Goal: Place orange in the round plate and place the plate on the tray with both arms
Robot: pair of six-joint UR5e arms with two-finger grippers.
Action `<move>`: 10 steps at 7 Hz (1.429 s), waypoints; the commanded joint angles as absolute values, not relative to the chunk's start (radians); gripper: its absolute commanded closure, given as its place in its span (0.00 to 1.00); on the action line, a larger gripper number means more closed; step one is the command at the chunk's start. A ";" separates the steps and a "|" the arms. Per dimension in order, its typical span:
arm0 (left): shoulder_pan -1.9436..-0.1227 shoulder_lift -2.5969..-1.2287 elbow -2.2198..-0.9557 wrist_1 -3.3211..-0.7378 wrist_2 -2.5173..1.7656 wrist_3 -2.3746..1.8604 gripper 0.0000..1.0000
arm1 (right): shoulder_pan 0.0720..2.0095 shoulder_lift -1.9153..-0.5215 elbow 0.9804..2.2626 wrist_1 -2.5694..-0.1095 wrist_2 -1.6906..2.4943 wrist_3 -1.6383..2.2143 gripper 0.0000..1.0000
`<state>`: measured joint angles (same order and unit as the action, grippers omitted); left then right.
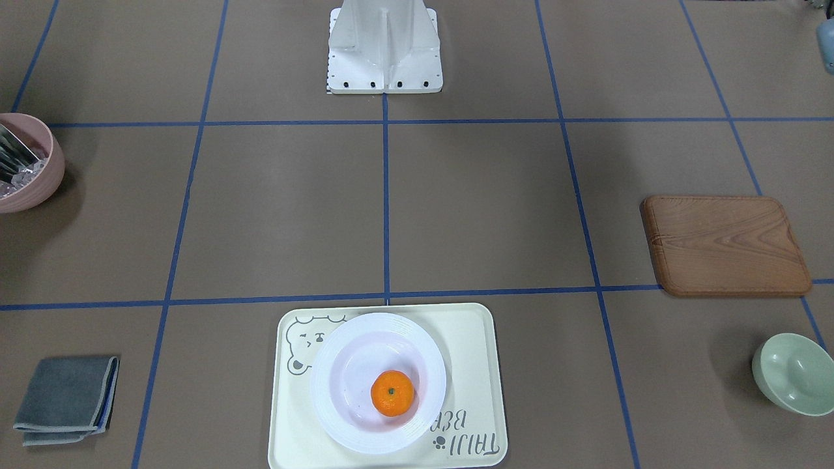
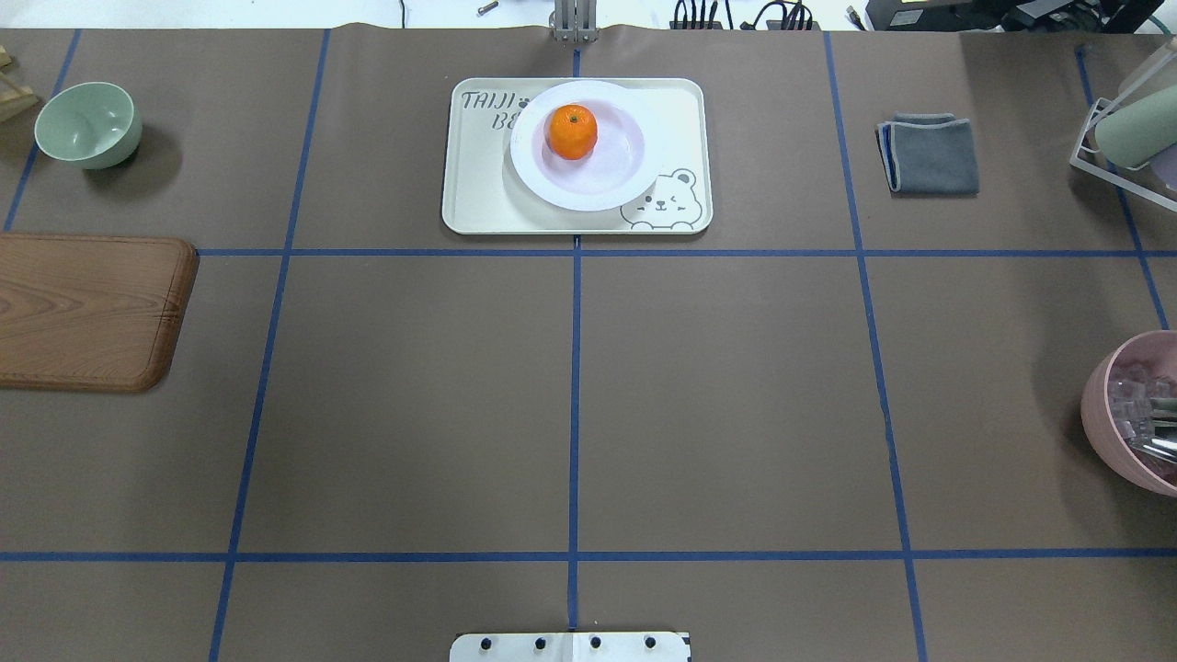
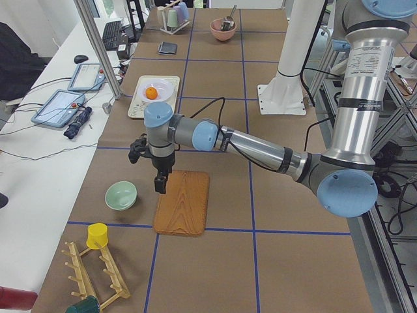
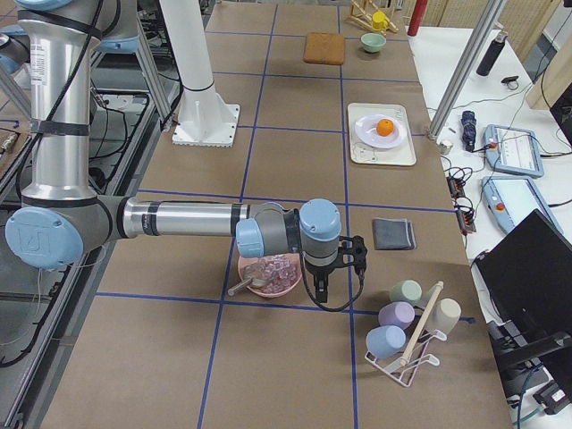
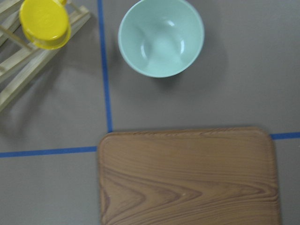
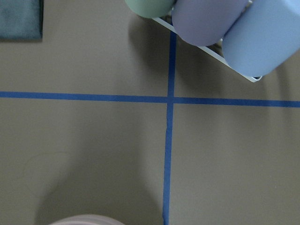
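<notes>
Glaze on the white round plate [image 1: 322, 391], cradling the small orange fruit [image 1: 392, 393], probably slips; grip its ribbed rim. Both the left end effector [image 3: 159, 188] and right end effector [image 4: 320, 291] are parted.

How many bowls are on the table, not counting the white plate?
2. The green bowl is on the robot's left, beyond the wooden board. The pink bowl is far out on the robot's right. None seems hidden.

Open stretch of table [image 2: 717, 405] before the tray [image 2: 478, 198], wooden board [image 2: 87, 311] at left edge, pink bowl [image 2: 1099, 414] at right
</notes>
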<state>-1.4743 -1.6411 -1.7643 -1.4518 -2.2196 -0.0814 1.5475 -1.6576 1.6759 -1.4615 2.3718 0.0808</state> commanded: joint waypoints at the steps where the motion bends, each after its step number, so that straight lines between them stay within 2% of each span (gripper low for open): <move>1: -1.551 -1.585 -1.717 -1.440 -2.230 0.027 0.02 | 1.542 -1.654 1.678 -1.575 2.362 0.025 0.00; 3: -1.577 -1.519 -1.672 -1.465 -2.325 0.119 0.02 | 1.551 -1.655 1.677 -1.583 2.362 0.014 0.00; 10: -1.577 -1.519 -1.667 -1.465 -2.326 0.117 0.02 | 1.595 -1.637 1.674 -1.671 2.376 0.012 0.00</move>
<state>-1.5770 -1.5185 -1.6671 -1.4649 -2.3255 0.1166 1.5945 -1.6353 1.6777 -1.6693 2.3770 0.0123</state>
